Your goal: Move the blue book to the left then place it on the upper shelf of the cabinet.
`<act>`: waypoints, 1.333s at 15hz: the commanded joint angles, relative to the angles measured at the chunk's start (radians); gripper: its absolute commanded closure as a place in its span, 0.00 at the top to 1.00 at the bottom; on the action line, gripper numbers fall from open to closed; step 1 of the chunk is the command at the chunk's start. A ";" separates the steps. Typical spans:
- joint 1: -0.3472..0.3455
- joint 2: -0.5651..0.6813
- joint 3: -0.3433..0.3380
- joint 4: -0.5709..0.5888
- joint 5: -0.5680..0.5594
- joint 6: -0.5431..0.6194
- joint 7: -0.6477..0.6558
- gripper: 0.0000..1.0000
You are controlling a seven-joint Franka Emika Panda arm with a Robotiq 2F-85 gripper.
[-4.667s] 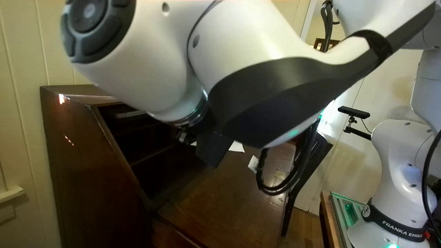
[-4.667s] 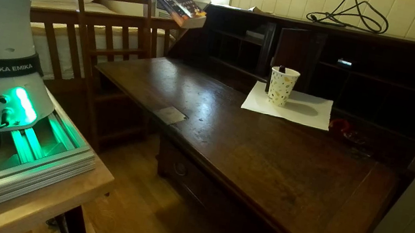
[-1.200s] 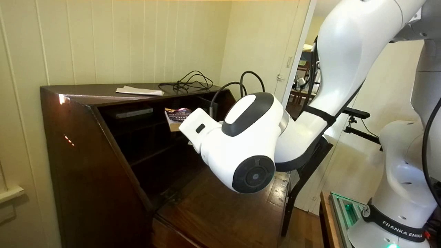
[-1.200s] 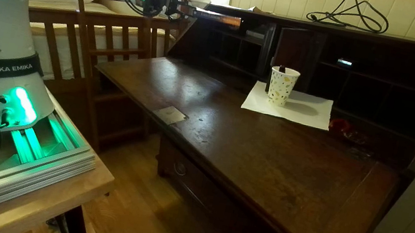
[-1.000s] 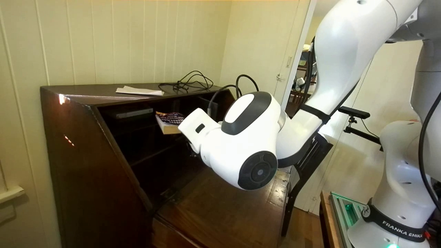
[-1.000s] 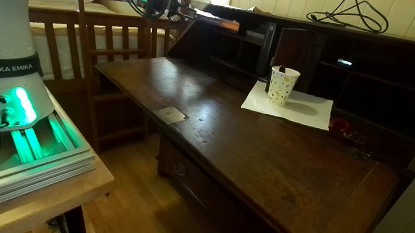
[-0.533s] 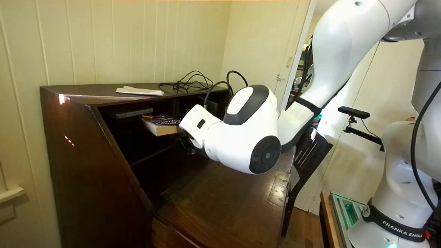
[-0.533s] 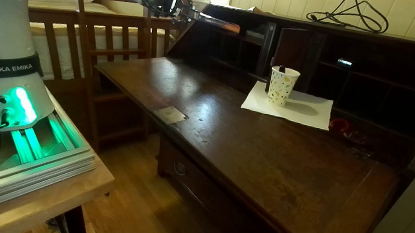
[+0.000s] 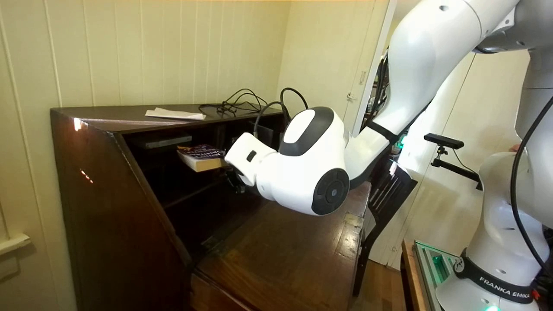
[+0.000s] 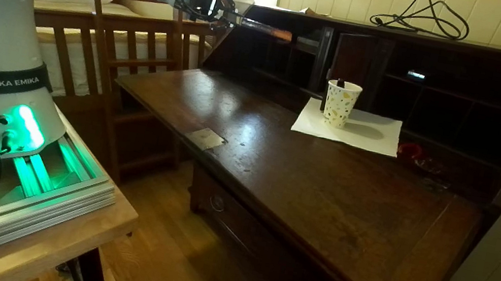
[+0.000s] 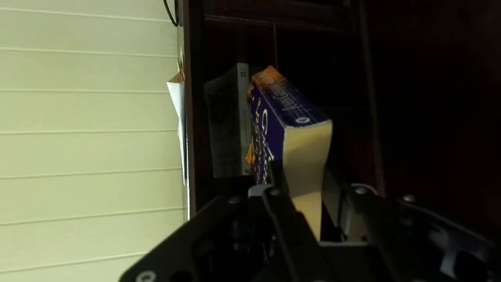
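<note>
The blue book [image 11: 270, 121], dark blue with white lettering and an orange end, is gripped near its back end by my gripper [image 11: 302, 170], one finger on each cover. In an exterior view the book [image 9: 201, 160] lies nearly flat at the mouth of the cabinet [image 9: 108, 207], cover upward. From the side, the book [image 10: 270, 29] tips slightly down at its far end, about level with the upper shelf [image 10: 305, 50]. Whether it touches that shelf I cannot tell. The wrist hides the fingers in an exterior view.
A pale flat item [image 9: 168, 141] rests inside the recess beyond the book. Papers [image 9: 175, 114] and a coiled cable [image 10: 423, 21] lie on the cabinet's top. A patterned cup [image 10: 341, 105] stands on white paper [image 10: 380, 137] on the desk surface.
The book has levelled out since several seconds ago and come to the recess. Over the last second it has shifted left in an exterior view, still gripped, slowing at the end.
</note>
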 commanded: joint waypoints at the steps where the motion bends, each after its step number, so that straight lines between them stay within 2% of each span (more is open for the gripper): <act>1: -0.009 0.028 -0.008 0.028 -0.101 0.031 -0.014 0.07; 6: -0.008 0.048 -0.014 0.046 -0.170 0.007 -0.062 0.07; 8: -0.015 0.048 -0.015 0.052 -0.210 0.011 -0.033 0.07; 13: -0.023 0.006 -0.004 0.054 -0.310 0.002 0.090 0.07; 18: -0.015 -0.018 0.022 0.045 -0.300 0.049 0.191 0.07; 20: -0.023 -0.003 0.027 0.044 -0.343 0.093 0.275 0.07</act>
